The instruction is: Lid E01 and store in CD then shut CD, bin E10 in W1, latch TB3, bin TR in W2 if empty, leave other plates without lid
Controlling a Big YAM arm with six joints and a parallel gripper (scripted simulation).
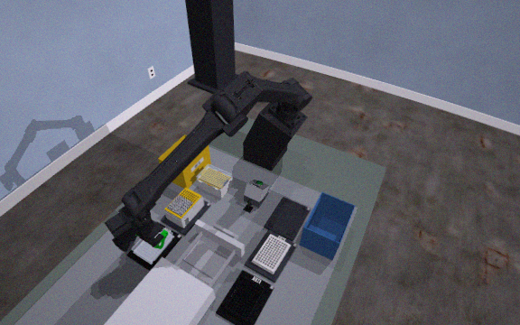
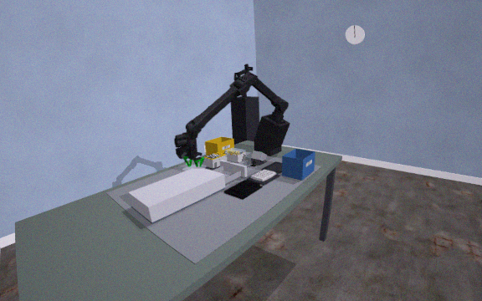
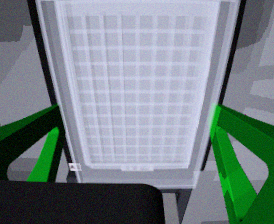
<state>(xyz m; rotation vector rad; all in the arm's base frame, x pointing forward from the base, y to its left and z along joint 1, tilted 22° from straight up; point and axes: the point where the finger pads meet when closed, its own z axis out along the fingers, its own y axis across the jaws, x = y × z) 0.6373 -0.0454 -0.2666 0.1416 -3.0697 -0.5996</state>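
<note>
My gripper (image 1: pixel 161 239) (image 2: pixel 193 161) (image 3: pixel 137 111) is at the left nest, green fingers either side of a clear plate lid (image 1: pixel 148 250) (image 3: pixel 137 63), and is shut on it across its short side. Through the lid the wrist view shows the well grid of the clear assay plate right below. I cannot tell whether the lid is fully down. The white assay plate (image 1: pixel 271 253) (image 2: pixel 263 175) lies in its nest near the blue bin (image 1: pixel 328 223) (image 2: pixel 298 164). The cooler (image 1: pixel 165 298) (image 2: pixel 178 192) has its drawer (image 1: pixel 208 255) pulled out.
The yellow bin (image 1: pixel 195 168) (image 2: pixel 219 145) stands behind two yellow-topped tip boxes, one on the mat (image 1: pixel 215 178) and one in a nest (image 1: pixel 183 205). The green key (image 1: pixel 258 183) sits beside them. An empty black nest (image 1: pixel 287 217) and a black plate (image 1: pixel 244 300) (image 2: pixel 243 189) lie to the right.
</note>
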